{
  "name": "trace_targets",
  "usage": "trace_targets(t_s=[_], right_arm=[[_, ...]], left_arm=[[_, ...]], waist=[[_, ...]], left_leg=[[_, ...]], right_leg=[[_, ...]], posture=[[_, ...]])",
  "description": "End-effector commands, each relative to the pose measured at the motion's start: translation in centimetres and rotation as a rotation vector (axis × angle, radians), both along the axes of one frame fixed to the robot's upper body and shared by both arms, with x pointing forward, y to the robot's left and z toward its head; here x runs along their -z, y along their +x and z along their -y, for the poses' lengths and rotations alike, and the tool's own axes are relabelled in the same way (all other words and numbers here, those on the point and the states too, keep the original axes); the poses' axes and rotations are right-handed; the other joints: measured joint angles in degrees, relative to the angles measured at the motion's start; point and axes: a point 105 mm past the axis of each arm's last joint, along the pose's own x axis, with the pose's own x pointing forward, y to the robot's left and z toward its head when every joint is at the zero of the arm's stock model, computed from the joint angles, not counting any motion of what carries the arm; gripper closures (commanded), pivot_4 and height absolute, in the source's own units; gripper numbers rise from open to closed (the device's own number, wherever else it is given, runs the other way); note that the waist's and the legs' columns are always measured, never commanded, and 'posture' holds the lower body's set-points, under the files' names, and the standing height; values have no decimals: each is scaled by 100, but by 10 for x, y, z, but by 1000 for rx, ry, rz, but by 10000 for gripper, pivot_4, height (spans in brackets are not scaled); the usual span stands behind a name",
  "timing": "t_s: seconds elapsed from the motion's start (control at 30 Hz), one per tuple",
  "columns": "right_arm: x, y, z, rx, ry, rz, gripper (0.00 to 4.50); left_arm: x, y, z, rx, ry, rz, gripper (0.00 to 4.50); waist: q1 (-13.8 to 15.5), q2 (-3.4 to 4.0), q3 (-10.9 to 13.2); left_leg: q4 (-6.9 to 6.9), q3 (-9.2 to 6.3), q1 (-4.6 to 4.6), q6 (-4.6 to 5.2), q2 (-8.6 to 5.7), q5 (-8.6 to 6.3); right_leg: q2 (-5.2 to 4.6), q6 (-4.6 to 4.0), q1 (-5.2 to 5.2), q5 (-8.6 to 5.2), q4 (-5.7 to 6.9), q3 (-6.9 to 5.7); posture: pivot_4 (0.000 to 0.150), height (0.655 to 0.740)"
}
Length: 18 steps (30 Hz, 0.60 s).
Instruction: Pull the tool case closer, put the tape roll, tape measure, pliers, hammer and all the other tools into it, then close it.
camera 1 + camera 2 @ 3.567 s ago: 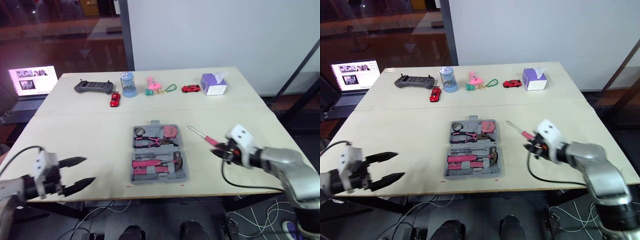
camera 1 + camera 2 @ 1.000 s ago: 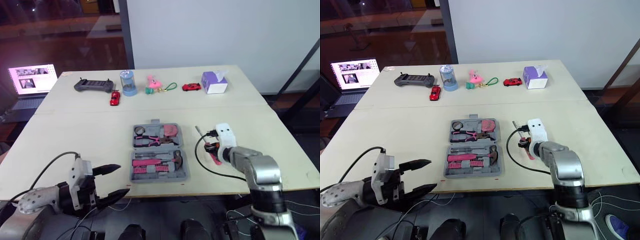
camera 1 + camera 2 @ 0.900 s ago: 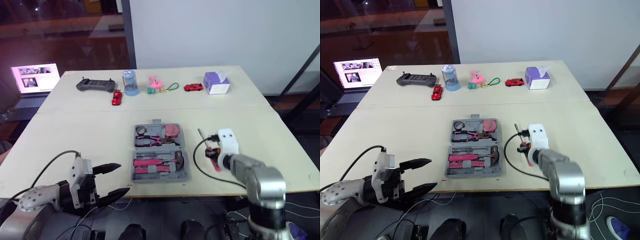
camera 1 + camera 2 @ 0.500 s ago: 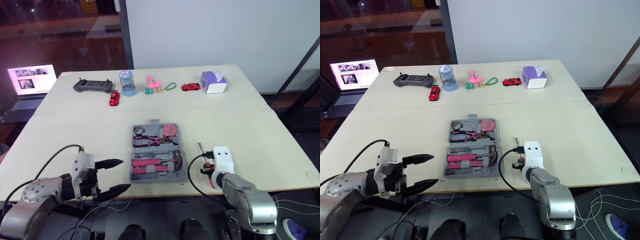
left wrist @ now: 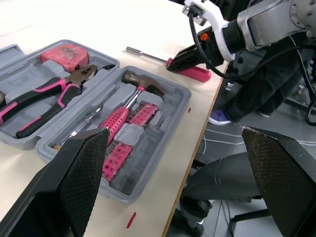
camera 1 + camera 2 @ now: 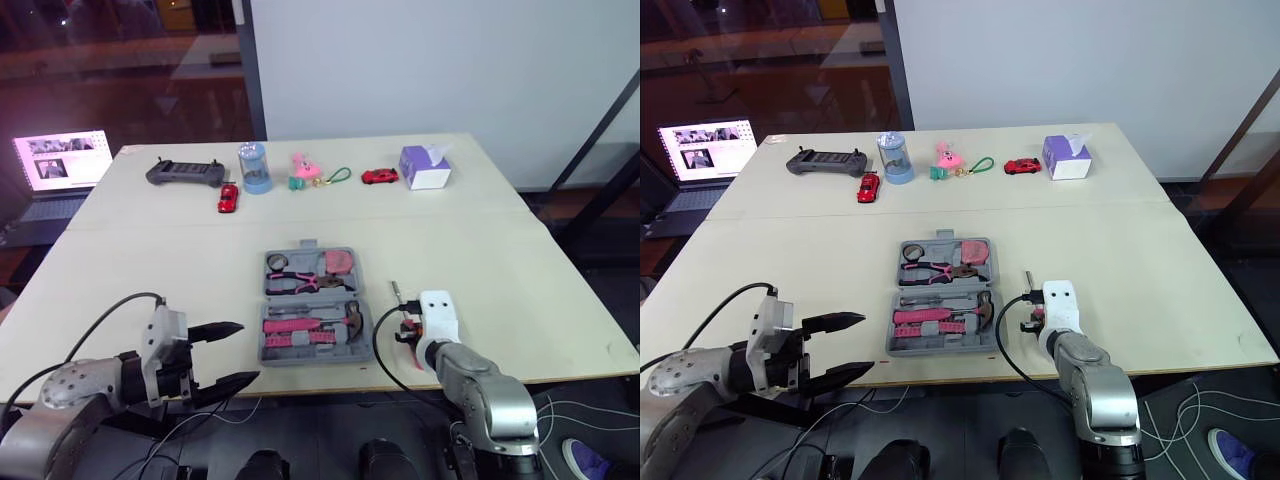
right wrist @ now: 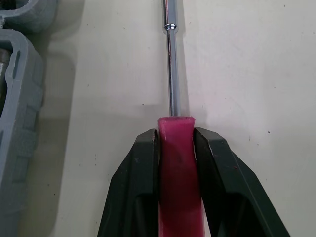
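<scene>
Here, left gripper [image 6: 245,352]: lower left, black fingers spread wide, empty, off the table [image 6: 200,260] edge.
Right gripper [image 7: 175,136]: lower right, clamped on the screwdriver [image 7: 171,89] by its glossy pink handle, probably to carry it caseward.
Tool case [image 6: 315,357]: centre, grey moulded plastic, lying open, just left of the steel shaft.
Tissue box [image 6: 425,168]: upper right, purple.

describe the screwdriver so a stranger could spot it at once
On the pale table, look just right of the open grey tool case. The screwdriver lies there, pink handle between the black fingers of the right gripper. It is the only tool outside the case, with a thin steel shaft.
</scene>
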Motion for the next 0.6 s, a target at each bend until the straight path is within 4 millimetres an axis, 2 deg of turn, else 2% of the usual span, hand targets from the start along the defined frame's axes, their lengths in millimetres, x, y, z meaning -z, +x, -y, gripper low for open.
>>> trace_targets(t_s=[0.03,0.1,0.13,0.23,0.4,0.47,0.53,0.6], right_arm=[[12,-2,1,8,12,-45,29007],[6,0,0,3,29,-20,22453],[4,1,-1,2,35,-9,17447],[-26,8,3,-24,32,89,2716],[-69,7,9,-134,-11,170,2716],[-103,8,2,-384,-103,209,2716],[-121,6,-1,-582,-205,190,2716],[-129,8,-1,-762,-324,151,2716]], left_arm=[[-10,1,2,2,2,36,0],[-12,1,4,0,1,37,0],[-13,1,4,0,0,37,0],[-15,2,4,-6,3,37,0],[-16,2,2,-8,7,37,0],[-14,-1,1,11,16,22,0],[-13,-2,1,28,22,12,0],[-12,-2,2,44,23,3,0]], waist=[[4,-2,-2],[11,-2,-2],[12,-2,-2],[29,10,6],[30,47,33],[7,62,46],[8,79,83],[8,73,88]], left_leg=[[0,0,0,0,0,0],[0,0,-1,0,0,0],[0,0,-2,0,0,0],[2,0,-5,0,-1,0],[2,0,-14,0,-2,0],[1,0,-13,0,-1,0],[6,10,-16,1,-3,0],[3,8,-13,6,-1,-3]], right_leg=[[0,0,0,0,0,0],[0,0,0,0,0,0],[0,0,0,0,0,0],[-1,1,-1,1,-2,0],[-2,1,-8,0,-2,0],[0,1,-8,0,-2,-1],[-4,1,-6,0,-7,3],[-3,2,-4,-2,-9,-4]], posture=[[1500,7400],[1500,7400],[1500,7400],[1500,7400],[1500,7400],[1500,7400],[1500,7400],[1500,7400]])
